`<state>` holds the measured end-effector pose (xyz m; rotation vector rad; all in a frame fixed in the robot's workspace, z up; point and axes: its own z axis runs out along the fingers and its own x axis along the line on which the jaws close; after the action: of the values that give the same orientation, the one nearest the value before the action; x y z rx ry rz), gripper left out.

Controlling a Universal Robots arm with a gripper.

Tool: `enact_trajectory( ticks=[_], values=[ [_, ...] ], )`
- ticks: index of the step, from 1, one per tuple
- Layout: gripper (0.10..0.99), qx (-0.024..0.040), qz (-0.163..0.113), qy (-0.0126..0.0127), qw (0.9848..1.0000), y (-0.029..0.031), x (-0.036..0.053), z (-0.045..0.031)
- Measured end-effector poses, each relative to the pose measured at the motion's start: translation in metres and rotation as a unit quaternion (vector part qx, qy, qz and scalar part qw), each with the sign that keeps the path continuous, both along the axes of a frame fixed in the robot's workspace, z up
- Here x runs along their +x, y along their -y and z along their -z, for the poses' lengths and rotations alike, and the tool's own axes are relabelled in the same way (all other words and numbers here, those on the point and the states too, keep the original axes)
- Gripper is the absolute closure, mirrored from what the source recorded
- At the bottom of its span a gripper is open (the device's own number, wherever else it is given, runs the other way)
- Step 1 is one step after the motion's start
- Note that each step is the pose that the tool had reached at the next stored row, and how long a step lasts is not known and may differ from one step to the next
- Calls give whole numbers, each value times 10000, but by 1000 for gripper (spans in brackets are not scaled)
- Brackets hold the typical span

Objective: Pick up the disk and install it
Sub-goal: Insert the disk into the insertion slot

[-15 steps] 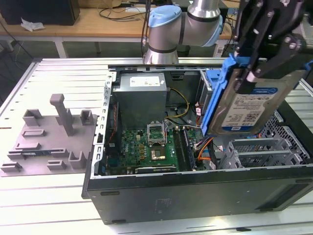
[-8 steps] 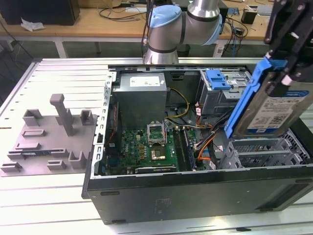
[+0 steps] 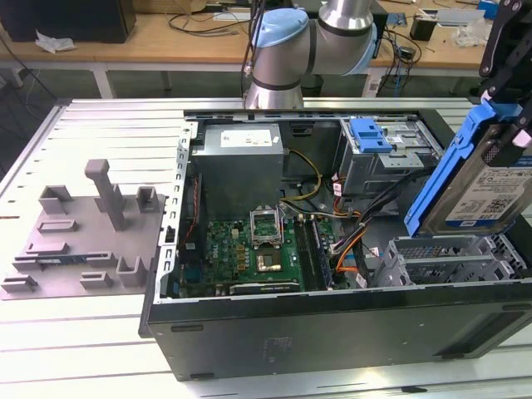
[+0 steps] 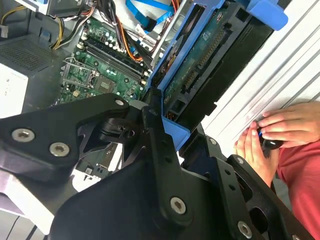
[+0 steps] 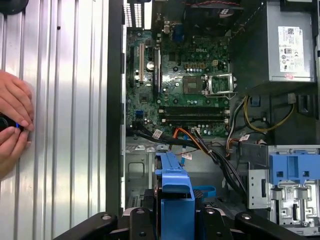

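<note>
The disk (image 3: 489, 189), silver with a white-and-blue label and a blue frame, hangs tilted above the right end of the open computer case (image 3: 332, 332). My gripper (image 3: 505, 100) is shut on its upper end. In the second wrist view the disk (image 4: 200, 75) shows edge-on with its green circuit side, clamped between the black fingers (image 4: 160, 145). The first wrist view shows the disk's blue frame (image 5: 175, 180) pointing down toward the case floor near the cables. Below it lie the grey drive bays (image 3: 449, 259).
A grey drive cage with a blue latch (image 3: 371, 135) sits at the case's back right, next to the power supply (image 3: 239, 162) and motherboard (image 3: 259, 249). A grey fixture with posts (image 3: 83, 237) lies at the exterior view's left. A person's hands (image 5: 12, 125) rest on the table beside the case.
</note>
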<state>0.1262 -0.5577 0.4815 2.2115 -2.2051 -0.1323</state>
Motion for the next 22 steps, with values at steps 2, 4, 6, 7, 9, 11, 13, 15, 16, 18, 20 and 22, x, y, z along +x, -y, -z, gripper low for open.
enact_trajectory(
  ticks=[2,4,6,7,9,11,13,15,16,18,20,22],
  values=[
    [718,-1,0,0,10000,0,0,0],
    [718,-3,0,0,10000,0,0,1],
    [718,-4,0,0,10000,0,0,0],
    [718,-4,0,2,10000,0,1,1],
    [718,-3,0,35,10000,0,-1,5],
    [718,-5,-1,61,10000,0,-3,8],
    [718,-4,0,61,10000,0,-4,8],
    [718,-5,0,61,10000,0,-4,8],
    [718,-5,0,61,10000,0,-4,8],
    [718,-5,0,61,10000,0,-4,8],
    [718,-4,0,62,10000,0,-4,10],
    [718,-4,0,64,10000,-1,-5,12]
  ],
)
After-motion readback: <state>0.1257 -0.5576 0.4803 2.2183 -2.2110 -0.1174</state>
